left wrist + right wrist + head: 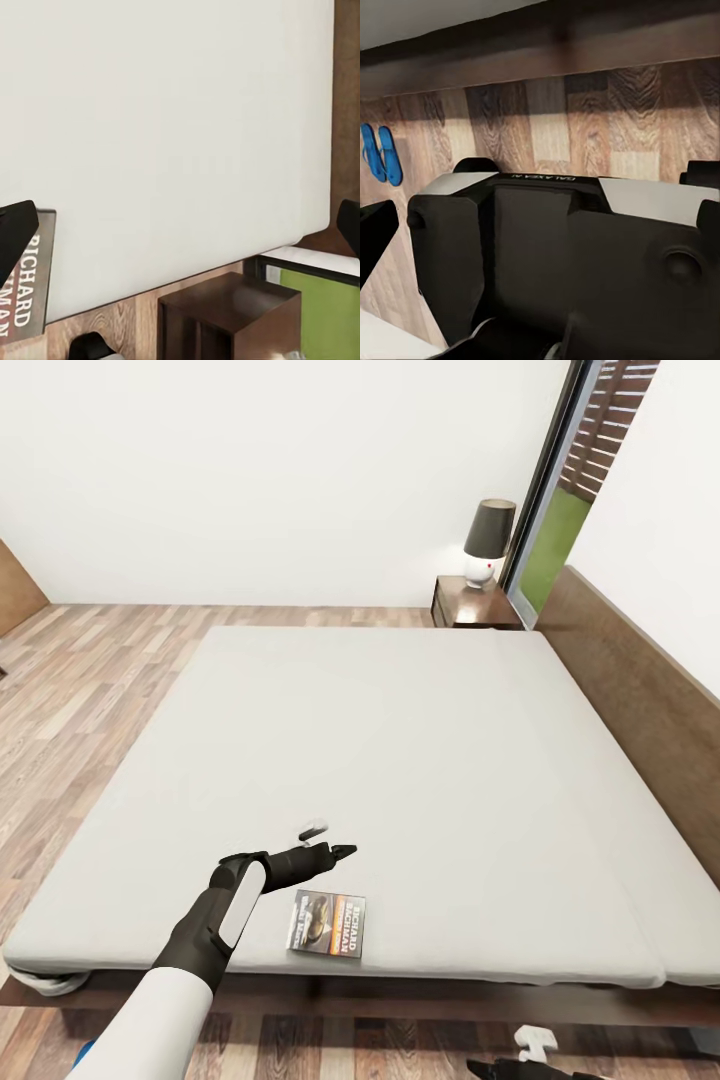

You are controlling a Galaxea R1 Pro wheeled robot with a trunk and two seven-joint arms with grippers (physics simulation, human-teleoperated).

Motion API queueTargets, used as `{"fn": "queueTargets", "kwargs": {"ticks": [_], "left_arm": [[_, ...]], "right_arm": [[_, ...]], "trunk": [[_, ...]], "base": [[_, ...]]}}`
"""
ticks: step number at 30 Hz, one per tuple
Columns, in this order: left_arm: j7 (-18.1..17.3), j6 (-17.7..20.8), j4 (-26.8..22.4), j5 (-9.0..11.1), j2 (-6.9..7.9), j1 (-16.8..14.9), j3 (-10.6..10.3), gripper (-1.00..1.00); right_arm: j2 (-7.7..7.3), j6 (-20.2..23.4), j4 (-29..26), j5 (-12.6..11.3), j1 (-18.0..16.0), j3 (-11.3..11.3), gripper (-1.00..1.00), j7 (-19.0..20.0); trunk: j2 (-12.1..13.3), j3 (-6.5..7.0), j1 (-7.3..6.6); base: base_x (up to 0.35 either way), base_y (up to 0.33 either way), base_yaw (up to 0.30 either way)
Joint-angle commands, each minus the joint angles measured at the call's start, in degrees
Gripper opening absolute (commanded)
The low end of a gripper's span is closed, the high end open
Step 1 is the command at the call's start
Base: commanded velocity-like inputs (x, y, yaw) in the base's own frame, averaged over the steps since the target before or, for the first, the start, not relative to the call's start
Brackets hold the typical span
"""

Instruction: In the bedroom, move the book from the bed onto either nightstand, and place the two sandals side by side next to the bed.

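So the left gripper (335, 841) is hovering over the near part of the bed (400, 760), and the book (327, 923) is lying flat just short of it, a bit back toward the robot and slightly to the left of the fingertips, close to the mattress's near edge. In the left wrist view the 2 fingers sit at opposite edges of the frame with bare mattress between them, so the jaws are spread wide with nothing in them, and the book (26, 281) pokes in right by 1 finger. The book's long axis looks like it runs roughly across the reach direction, with the title lettering sideways. The left arm is clearly the closer one; my guess is it needs to pull back a touch and drop onto the book. The right gripper (520, 1068) is low by the floor below the bed edge, and I can't tell whether it's open. The nightstand (472, 605) is way out past the far corner, with a lamp (488, 540) on it. The sandals (381, 154) sit together on the wood floor (585, 127).
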Motion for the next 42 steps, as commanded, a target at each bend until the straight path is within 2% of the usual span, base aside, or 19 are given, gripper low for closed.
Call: {"fn": "queueTargets", "kwargs": {"ticks": [1, 14, 18, 23, 28, 42], "left_arm": [[-0.06, 0.31, -0.04, 0.08, -0.02, -0.03, 0.06, 1.00], [0.02, 0.23, -0.04, 0.08, 0.08, -0.03, 0.34, 1.00], [0.16, 0.23, -0.04, 0.08, 0.64, -0.03, 0.70, 1.00], [3.74, 0.24, -0.09, 0.08, 1.24, -0.03, 0.83, 1.00], [5.61, 0.23, -0.20, 0.08, 1.29, -0.03, 0.85, 1.00], [5.87, 0.22, -0.30, 0.17, 1.30, -0.03, 0.70, 1.00]], "right_arm": [[-0.04, 0.38, -0.03, -0.54, -0.02, 0.51, 1.00, 0.35], [-0.01, 0.30, 0.29, -0.44, 0.00, 0.79, 1.00, 0.66], [-0.01, 0.30, 0.28, -0.44, 0.00, 0.80, 1.00, 0.66], [-0.07, 0.30, 0.28, -0.44, -0.01, 0.80, 1.00, 0.68], [-0.06, 0.30, 0.28, -0.44, -0.02, 0.80, 1.00, 0.68], [-0.08, 0.30, 0.28, -0.44, 0.00, 0.80, 1.00, 0.68]], "trunk": [[-0.48, -0.24, 0.24], [-5.69, -2.58, 3.09], [-7.29, -3.30, 3.97], [-9.30, -4.19, 5.07], [-11.30, -5.09, 6.17], [-16.92, -7.60, 9.24]], "base": [[0.000, 0.000, 0.000], [0.000, 0.000, 0.000], [0.000, 0.000, 0.000], [0.000, 0.000, 0.000], [0.000, 0.000, 0.000], [0.000, 0.000, 0.000]]}}
